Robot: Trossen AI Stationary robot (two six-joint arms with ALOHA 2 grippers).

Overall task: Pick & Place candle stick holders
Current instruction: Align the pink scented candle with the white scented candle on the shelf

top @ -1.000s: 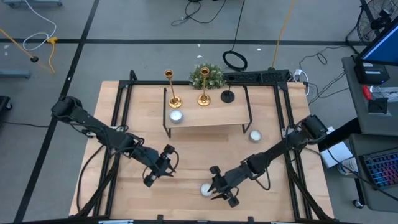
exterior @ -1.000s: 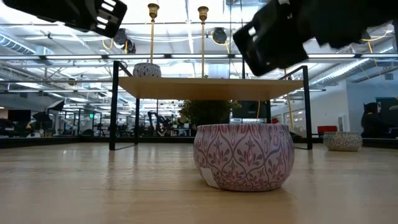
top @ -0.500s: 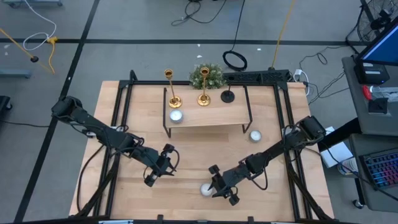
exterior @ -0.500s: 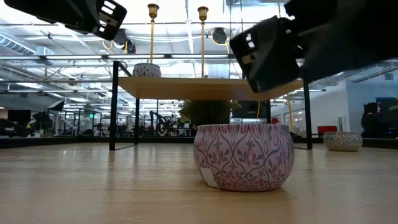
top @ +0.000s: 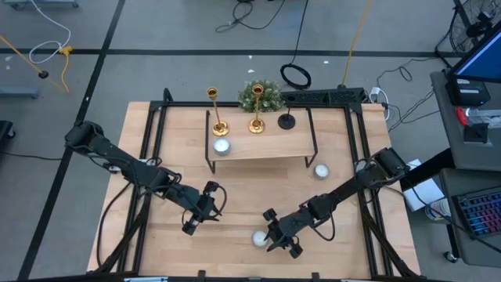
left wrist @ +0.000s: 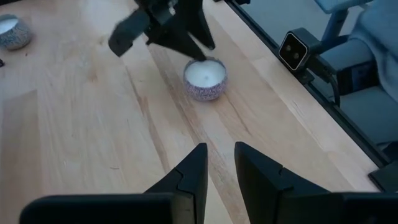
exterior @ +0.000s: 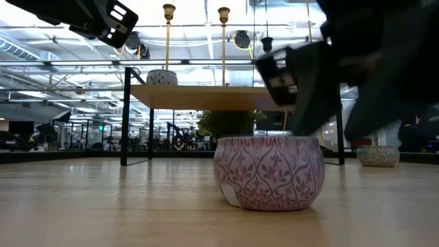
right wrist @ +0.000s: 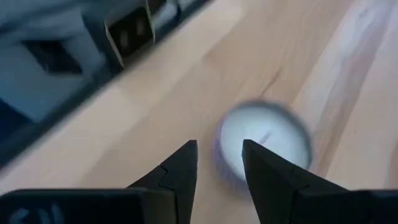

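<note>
The two gold candlesticks [top: 218, 113] and the short black holder [top: 286, 121] stand along the back edge of the small raised bench [top: 266, 145]. The right gripper [top: 274, 236], fingers slightly spread, hovers just beside a patterned candle tin [top: 258, 239] near the table's front edge. The left gripper [top: 205, 207], fingers nearly together and pinching nothing, hangs near the table's front-left.

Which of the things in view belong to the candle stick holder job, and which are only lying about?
Belong to the job:
- left gold candlestick
- right gold candlestick
- black candle holder
- candle tin near the right end effector

Only lying about:
- green plant
- candle tin on the shelf
- third candle tin
</note>
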